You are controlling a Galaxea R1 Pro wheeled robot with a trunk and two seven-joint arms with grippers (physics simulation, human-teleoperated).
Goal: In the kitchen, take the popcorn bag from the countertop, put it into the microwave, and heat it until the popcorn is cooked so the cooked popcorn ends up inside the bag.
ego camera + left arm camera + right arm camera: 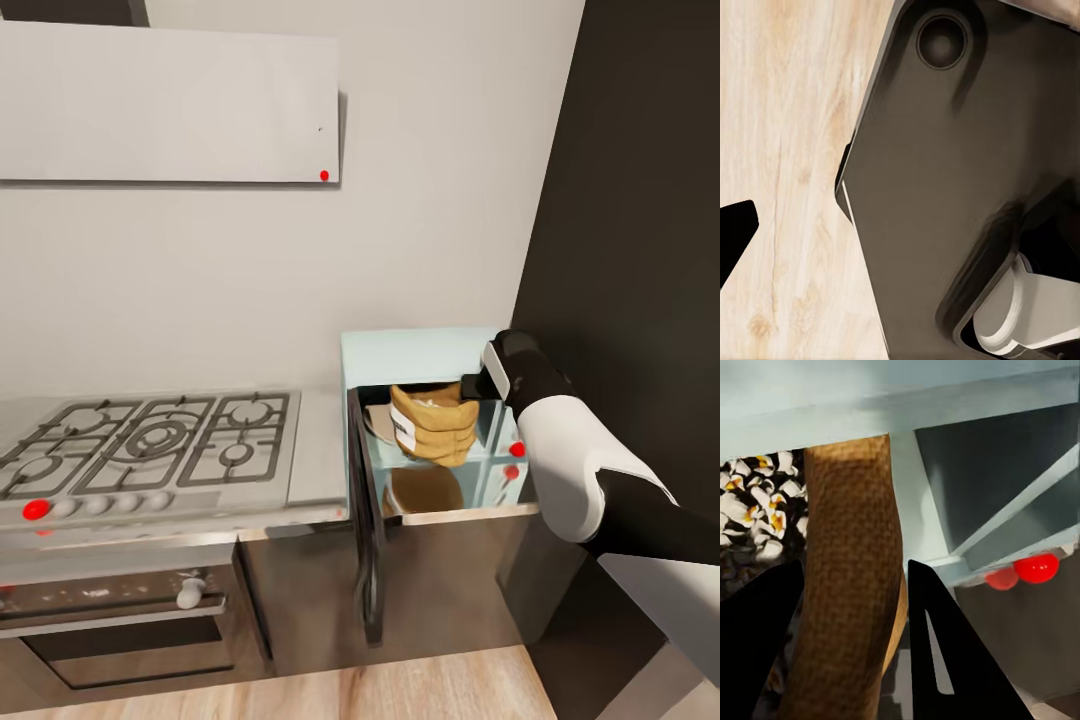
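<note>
Head view, microwave [420, 352]: pale mint box on the countertop [460, 512] at the right end, just right of the gas hob [150, 440], its door [368, 520] swung open toward the near left
Head view, popcorn bag [436, 425]: tan sack with a white label, in the microwave's open cavity, beside a round plate [378, 420]; its reflection shows on the steel below
Head view, right gripper [472, 387]: reached into the cavity from the right, at the bag's upper right edge; how far it is spread cannot be told here
Head view, surroundings: white hood [170, 105] on the wall above the hob, dark oven [120, 620] under it, a tall dark cabinet [640, 250] at the right, wood floor [400, 695] nearest

Left wrist view, left gripper [733, 244]: one dark fingertip at the edge over the pale wood floor [787, 150]; its spread cannot be told
Left wrist view, robot body [967, 180]: a dark panel with a white joint beside it

Right wrist view, right gripper [855, 619]: two dark fingers either side of the bag's woven tan wall [855, 585], closed onto it
Right wrist view, popcorn [757, 510]: white and yellow puffed kernels inside the bag, just beyond the gripped wall
Right wrist view, microwave [907, 405]: mint casing behind, two red markers [1024, 571] near its lower edge
</note>
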